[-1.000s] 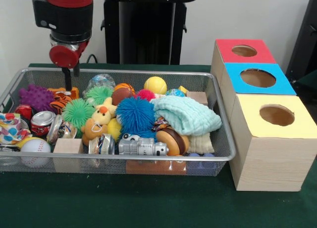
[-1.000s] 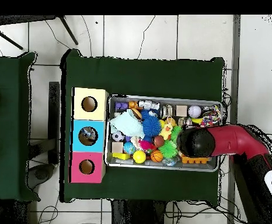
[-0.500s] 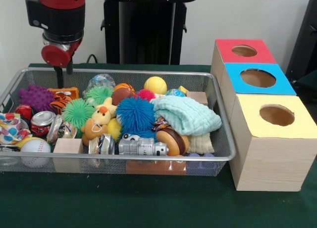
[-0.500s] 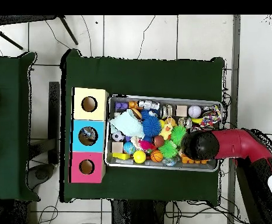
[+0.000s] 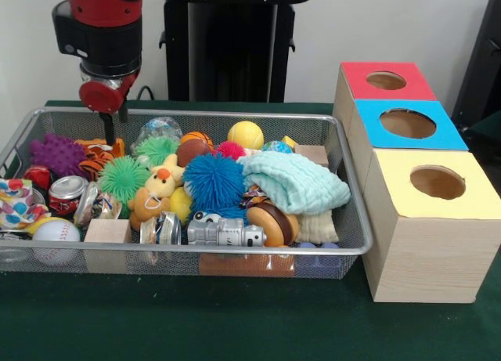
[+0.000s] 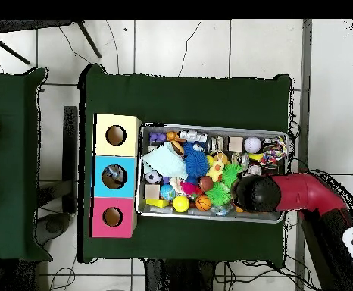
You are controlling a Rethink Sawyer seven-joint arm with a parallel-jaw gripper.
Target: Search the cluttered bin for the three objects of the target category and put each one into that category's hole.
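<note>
Wire mesh forms the bin, and it is crammed: spiky rubber balls in blue, green and purple, a yellow ball, a small basketball, a baseball, a plush duck, a dented can, a wooden cube and a folded mint cloth.

Nothing shows which category is wanted, so the targets cannot be named; the other candidates lie in the bin, none in the red or yellow hole to the right, but something already lies in the blue one.

Handling, as a judgement: the spiky balls look light and squashy, best pinched across the middle so the spines give; the smooth balls look harder and liable to roll, so a grip across the widest part suits them. The cloth would drape and snag neighbours.

At the far left, the gripper hangs above the orange toy; two dark fingers show, spread apart.
</note>
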